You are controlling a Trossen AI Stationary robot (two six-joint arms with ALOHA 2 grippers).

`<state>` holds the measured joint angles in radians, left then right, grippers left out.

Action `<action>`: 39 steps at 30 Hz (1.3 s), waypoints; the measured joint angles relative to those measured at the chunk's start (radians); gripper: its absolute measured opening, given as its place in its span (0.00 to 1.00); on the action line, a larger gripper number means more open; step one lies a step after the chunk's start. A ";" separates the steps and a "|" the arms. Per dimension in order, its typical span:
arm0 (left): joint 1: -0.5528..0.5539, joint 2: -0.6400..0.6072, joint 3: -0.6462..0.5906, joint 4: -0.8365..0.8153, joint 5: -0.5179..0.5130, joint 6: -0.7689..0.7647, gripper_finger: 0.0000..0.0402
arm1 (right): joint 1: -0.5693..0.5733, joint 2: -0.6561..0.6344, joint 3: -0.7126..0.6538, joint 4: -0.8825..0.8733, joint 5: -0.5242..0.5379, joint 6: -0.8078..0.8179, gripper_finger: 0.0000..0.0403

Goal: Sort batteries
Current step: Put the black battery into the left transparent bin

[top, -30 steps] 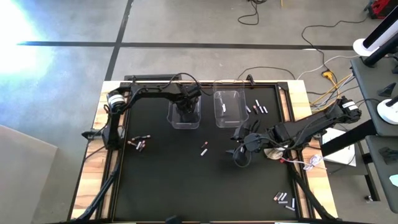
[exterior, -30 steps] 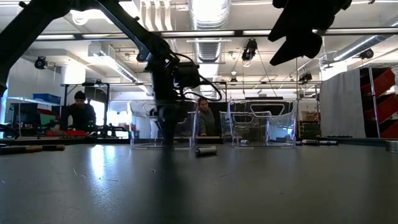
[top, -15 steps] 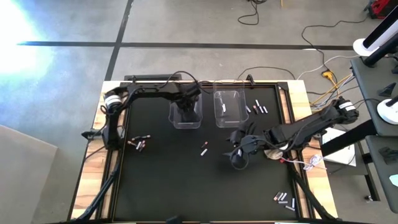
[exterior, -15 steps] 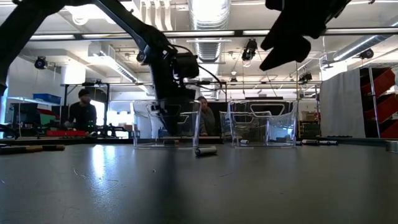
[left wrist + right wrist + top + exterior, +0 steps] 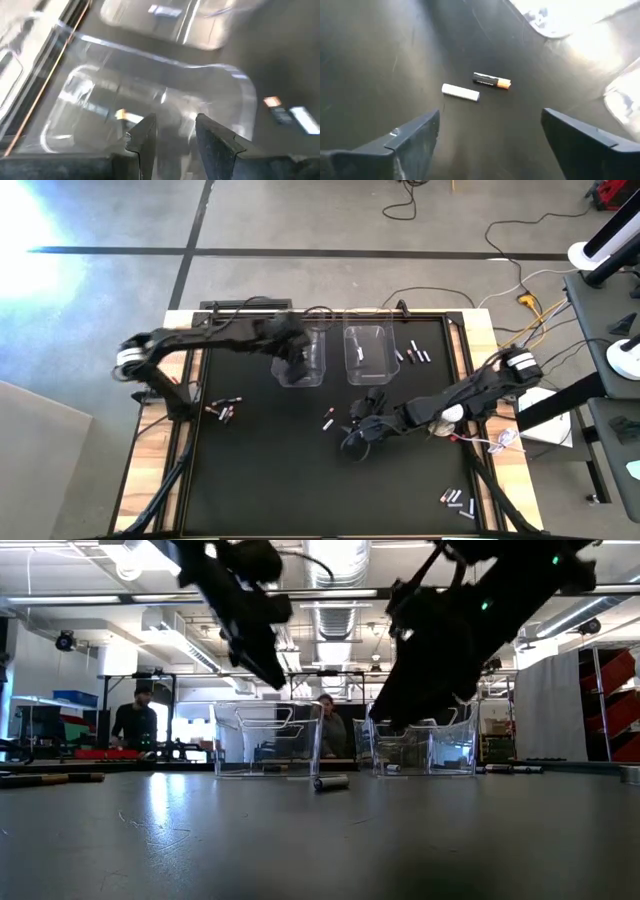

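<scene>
Two batteries lie side by side mid-table point(image 5: 327, 418): one silvery-white point(image 5: 461, 92), one dark with an orange end point(image 5: 491, 80). My right gripper point(image 5: 490, 145) is wide open and empty, just to their right and above the table point(image 5: 358, 432). My left gripper point(image 5: 175, 135) is open by a narrow gap and empty, above the left clear bin point(image 5: 300, 360). A dark battery with an orange end point(image 5: 122, 115) lies on that bin's floor. More batteries lie at the left point(image 5: 222, 409), at the far right point(image 5: 414, 355) and at the near right point(image 5: 457, 499).
The right clear bin point(image 5: 366, 352) stands beside the left one and holds a whitish battery. The low view shows both bins point(image 5: 265, 740) point(image 5: 420, 745) behind the mid-table batteries point(image 5: 331, 782). People stand in the room beyond. Wires and a white disc lie off the table's right edge point(image 5: 470, 435).
My left gripper has risen out of the left bin and now hangs above it, a little nearer the table's near-left. My right gripper has gone toward the table's left and down, toward the two mid-table batteries. The batteries have not moved.
</scene>
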<state>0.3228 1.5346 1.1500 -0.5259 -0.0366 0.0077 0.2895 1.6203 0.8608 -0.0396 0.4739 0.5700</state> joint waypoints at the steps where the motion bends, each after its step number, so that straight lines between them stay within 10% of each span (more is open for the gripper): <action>1: -0.019 -0.048 -0.049 0.045 0.003 -0.013 0.29 | -0.003 0.022 0.000 0.025 0.002 0.020 0.88; 9: -0.227 -0.387 -0.410 0.468 0.009 -0.105 0.29 | -0.056 0.166 0.055 0.120 0.035 0.071 0.92; 19: -0.467 -0.608 -0.534 0.578 0.000 -0.068 0.29 | -0.114 0.260 0.234 -0.093 0.036 0.091 0.91; 39: -0.593 -0.581 -0.538 0.650 -0.007 0.012 0.29 | -0.120 0.341 0.282 -0.112 0.015 0.103 0.91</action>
<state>-0.2705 0.9535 0.6125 0.1237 -0.0439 0.0193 0.1699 1.9617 1.1431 -0.1512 0.4885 0.6726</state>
